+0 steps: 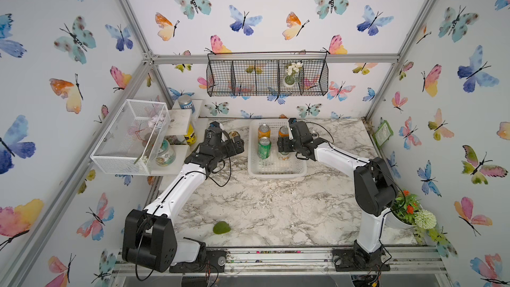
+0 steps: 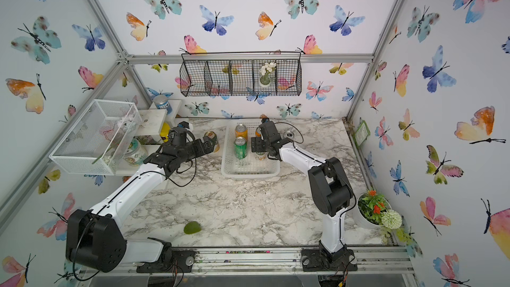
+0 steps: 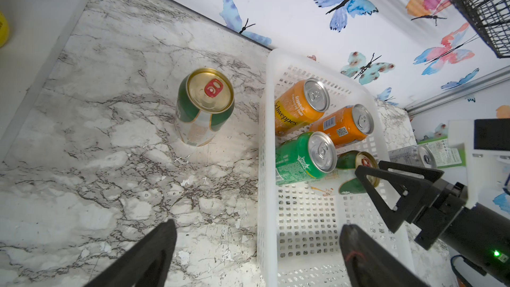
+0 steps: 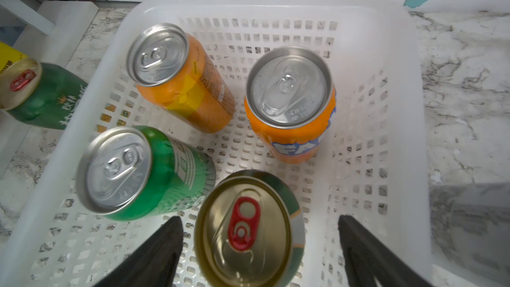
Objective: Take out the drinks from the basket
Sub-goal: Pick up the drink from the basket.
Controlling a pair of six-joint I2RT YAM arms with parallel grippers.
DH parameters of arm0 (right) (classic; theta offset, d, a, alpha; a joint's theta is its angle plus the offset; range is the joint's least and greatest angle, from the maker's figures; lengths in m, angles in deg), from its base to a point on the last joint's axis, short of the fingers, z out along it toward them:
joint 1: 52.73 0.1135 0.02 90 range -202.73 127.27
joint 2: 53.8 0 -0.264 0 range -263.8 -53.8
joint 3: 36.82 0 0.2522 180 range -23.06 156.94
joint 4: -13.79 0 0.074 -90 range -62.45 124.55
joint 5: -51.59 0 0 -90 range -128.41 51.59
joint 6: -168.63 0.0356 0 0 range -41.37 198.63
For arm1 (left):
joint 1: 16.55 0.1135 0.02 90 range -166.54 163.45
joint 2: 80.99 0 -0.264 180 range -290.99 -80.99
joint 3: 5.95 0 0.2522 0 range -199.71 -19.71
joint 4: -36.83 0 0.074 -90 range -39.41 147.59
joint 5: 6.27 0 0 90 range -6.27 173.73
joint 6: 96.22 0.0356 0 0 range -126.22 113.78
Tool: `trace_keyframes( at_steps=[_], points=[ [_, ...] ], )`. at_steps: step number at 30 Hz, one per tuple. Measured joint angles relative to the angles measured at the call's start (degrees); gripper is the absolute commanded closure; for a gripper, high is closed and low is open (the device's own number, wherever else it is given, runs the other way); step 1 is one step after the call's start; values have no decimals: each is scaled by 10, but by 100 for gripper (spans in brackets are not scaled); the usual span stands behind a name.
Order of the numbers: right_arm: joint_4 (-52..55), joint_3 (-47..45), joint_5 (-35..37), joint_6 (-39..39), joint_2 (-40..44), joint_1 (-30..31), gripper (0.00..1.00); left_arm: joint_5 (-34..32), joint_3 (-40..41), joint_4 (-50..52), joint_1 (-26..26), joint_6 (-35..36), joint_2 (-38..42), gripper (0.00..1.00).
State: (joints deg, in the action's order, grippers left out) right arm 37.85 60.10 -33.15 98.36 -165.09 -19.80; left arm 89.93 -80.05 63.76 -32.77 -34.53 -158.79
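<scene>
The white basket (image 1: 277, 172) stands at the back middle of the marble table. In it stand two orange cans (image 4: 182, 84) (image 4: 289, 106), a bright green can (image 4: 143, 172) and a green-and-white can with a gold top (image 4: 245, 230). My right gripper (image 4: 259, 218) hangs open over that gold-topped can, one finger on each side, with a gap on one side. A second gold-topped can (image 3: 204, 106) stands on the table left of the basket. My left gripper (image 3: 258, 227) is open and empty beside it, above the basket's left wall. A silver can (image 1: 314, 134) stands right of the basket.
A white mesh box (image 1: 129, 136) and shelves with a yellow bottle (image 1: 190, 133) and a blue-labelled jar (image 1: 186, 103) fill the back left. A black wire basket (image 1: 266, 77) hangs on the back wall. A green lump (image 1: 221, 227) lies front left; a flower pot (image 1: 411, 211) sits right.
</scene>
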Motion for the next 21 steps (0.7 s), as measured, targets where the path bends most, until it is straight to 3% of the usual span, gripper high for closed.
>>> trace_keyframes(
  at_steps=[13, 21],
  points=[
    [8, 30, 5, -15, -47, 1, 16, 0, 1, 4, 0, 9, 0, 1],
    [10, 34, 5, -21, -57, 5, 30, 0, 1, 4, 0, 9, 0, 1]
  ],
)
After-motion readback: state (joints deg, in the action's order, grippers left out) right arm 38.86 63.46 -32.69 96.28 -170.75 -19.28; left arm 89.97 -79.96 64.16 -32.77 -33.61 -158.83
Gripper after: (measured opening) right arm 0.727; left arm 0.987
